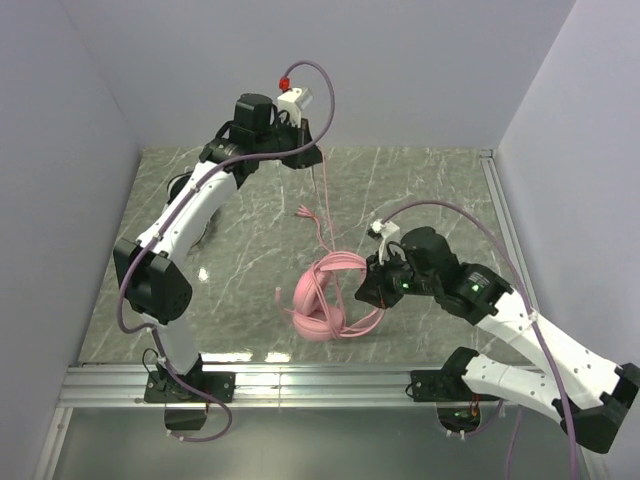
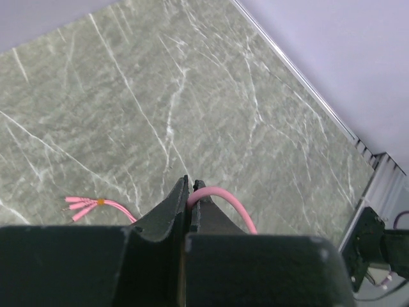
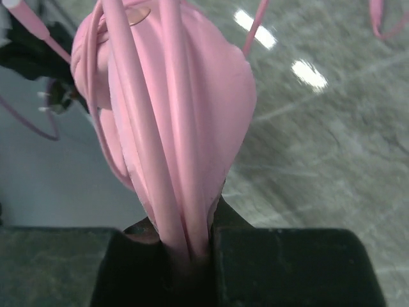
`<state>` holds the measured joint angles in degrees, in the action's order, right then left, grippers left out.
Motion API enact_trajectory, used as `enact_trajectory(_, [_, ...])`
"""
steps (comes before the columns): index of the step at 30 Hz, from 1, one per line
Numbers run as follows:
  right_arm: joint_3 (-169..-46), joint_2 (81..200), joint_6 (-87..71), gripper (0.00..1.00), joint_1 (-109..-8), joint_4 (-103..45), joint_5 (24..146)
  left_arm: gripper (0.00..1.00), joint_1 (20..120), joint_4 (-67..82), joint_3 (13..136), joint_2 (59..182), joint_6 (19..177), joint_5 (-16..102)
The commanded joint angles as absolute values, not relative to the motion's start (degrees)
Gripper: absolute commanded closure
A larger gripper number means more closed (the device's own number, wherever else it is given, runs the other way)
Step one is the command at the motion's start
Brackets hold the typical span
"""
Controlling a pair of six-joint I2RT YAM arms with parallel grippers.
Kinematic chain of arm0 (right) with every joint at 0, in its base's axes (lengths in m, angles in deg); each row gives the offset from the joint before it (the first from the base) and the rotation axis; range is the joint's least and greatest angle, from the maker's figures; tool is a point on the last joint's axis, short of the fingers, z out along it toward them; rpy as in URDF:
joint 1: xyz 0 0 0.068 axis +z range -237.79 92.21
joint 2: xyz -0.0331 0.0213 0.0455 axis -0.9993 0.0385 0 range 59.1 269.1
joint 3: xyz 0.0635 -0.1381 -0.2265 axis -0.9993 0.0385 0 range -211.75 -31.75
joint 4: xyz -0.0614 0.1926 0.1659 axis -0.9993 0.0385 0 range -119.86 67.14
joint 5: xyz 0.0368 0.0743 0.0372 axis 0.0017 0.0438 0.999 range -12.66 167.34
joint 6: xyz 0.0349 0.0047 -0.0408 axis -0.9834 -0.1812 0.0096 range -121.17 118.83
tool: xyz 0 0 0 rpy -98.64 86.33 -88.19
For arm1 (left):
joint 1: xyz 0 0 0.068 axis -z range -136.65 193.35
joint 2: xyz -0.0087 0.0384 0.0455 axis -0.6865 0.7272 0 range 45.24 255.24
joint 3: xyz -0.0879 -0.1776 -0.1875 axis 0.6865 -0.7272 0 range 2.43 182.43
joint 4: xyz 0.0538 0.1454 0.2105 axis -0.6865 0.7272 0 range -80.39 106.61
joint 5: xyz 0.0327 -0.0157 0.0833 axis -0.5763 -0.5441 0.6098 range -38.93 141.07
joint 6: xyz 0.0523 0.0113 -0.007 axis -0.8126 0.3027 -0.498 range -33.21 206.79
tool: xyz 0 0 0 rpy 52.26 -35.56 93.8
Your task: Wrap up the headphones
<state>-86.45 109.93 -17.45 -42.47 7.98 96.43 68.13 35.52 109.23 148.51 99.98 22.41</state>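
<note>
The pink headphones lie folded on the marble table, with their pink cable looped round them several times. My right gripper is shut on the headphones from the right. In the right wrist view the pink body and cable strands run down between the jaws of this gripper. My left gripper is raised at the back of the table, shut on the pink cable. The cable arches out of that gripper and hangs toward the headphones. A cable end with small pink tips lies on the table below.
A metal rail runs along the near edge and another along the right side. Grey walls close in the back and both sides. Something dark sits under the left arm, mostly hidden.
</note>
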Motion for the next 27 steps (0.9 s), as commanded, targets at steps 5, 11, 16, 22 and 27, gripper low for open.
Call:
enact_trajectory(5, [-84.66, 113.06, -21.65, 1.00, -41.21, 11.09, 87.55, 1.00, 68.31, 35.89, 108.69, 140.79, 98.40, 24.96])
enact_trajectory(11, [-86.24, 115.17, -25.43, 1.00, -41.47, 17.33, 75.52, 1.00, 68.31, 40.80, 109.04, 137.97, 96.02, 31.03])
enact_trajectory(16, [-89.31, 118.24, -27.80, 1.00, -42.35, 23.04, 65.24, 1.00, 69.36, 44.93, 108.95, 136.65, 94.53, 33.06])
enact_trajectory(22, [-92.92, 120.53, -28.68, 1.00, -46.56, 27.00, 58.28, 1.00, 72.26, 49.07, 108.51, 134.10, 92.69, 36.91])
enact_trajectory(27, [-95.73, 122.55, -29.65, 1.00, -51.49, 26.92, 53.36, 1.00, 74.28, 56.26, 108.78, 133.14, 92.59, 35.26])
